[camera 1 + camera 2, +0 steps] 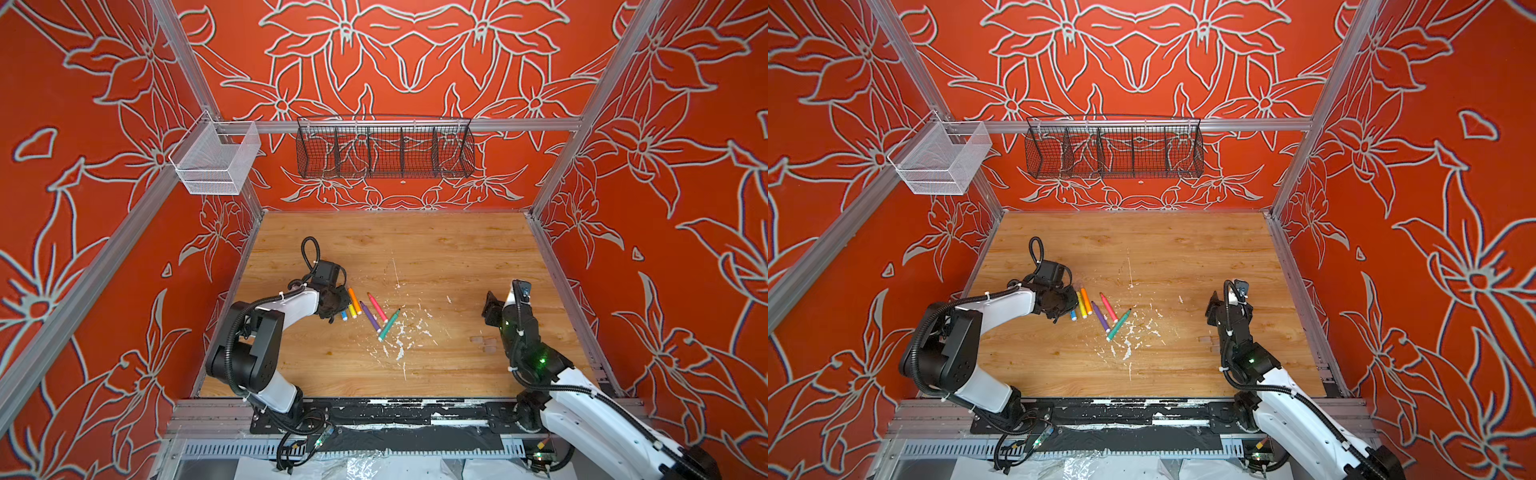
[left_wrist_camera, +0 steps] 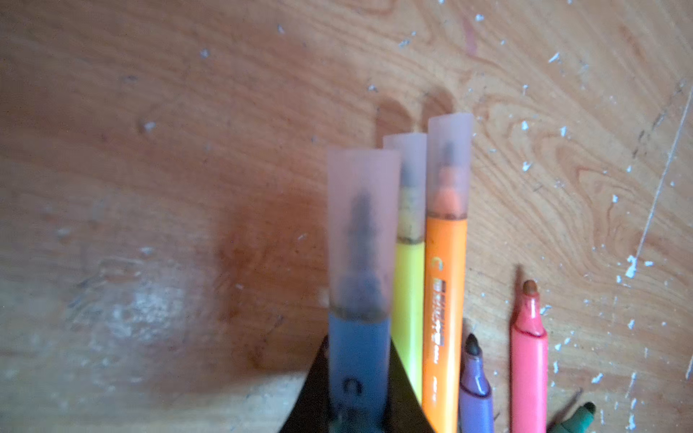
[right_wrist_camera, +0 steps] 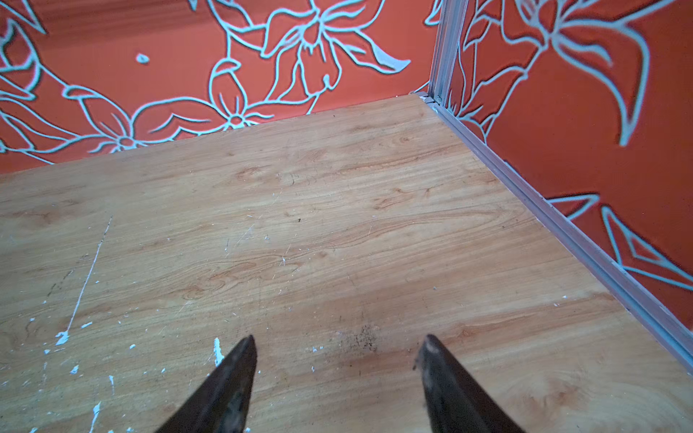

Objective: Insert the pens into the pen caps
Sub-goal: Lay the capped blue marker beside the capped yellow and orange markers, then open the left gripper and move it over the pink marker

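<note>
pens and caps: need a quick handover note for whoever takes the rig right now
Grippers: the left gripper is closed around the capped blue pen. The right gripper is open and empty above the table.
Done: the blue pen, yellow pen and orange pen wear caps and sit side by side.
Left: the purple pen, pink pen and green pen lie uncapped beside them. Loose clear caps show faintly near the right arm; their count is unclear.

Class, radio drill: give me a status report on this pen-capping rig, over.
Left tool shut on capped blue pen. Right tool open, empty. Yellow, orange capped; purple, pink, green bare. White flecks litter table, nothing blocking.
</note>
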